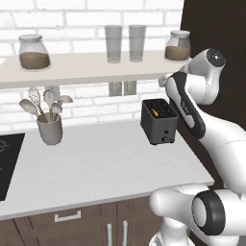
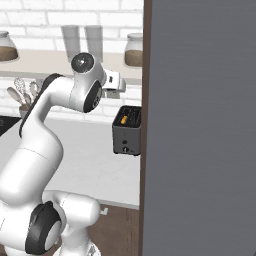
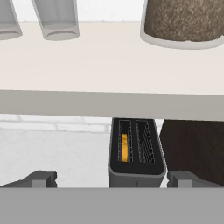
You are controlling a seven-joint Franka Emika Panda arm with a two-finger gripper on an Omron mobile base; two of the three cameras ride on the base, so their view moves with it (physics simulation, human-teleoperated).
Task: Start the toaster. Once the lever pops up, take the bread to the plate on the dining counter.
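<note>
Hovering above toaster (image 3: 136,151), gripper (image 3: 111,179) spread wide, arm bent high beside shelf (image 1: 86,67); bread (image 3: 124,148) in slot.

the pale counter (image 1: 96,168) holds the toaster (image 1: 159,121) and a cup of spoons (image 1: 50,127) — the shelf (image 1: 72,67) above holds two jars (image 1: 34,52) and two glasses (image 1: 114,43).

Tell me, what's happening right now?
Hand open, empty, above the toaster. Bread sits in one slot. Shelf edge close overhead.
</note>
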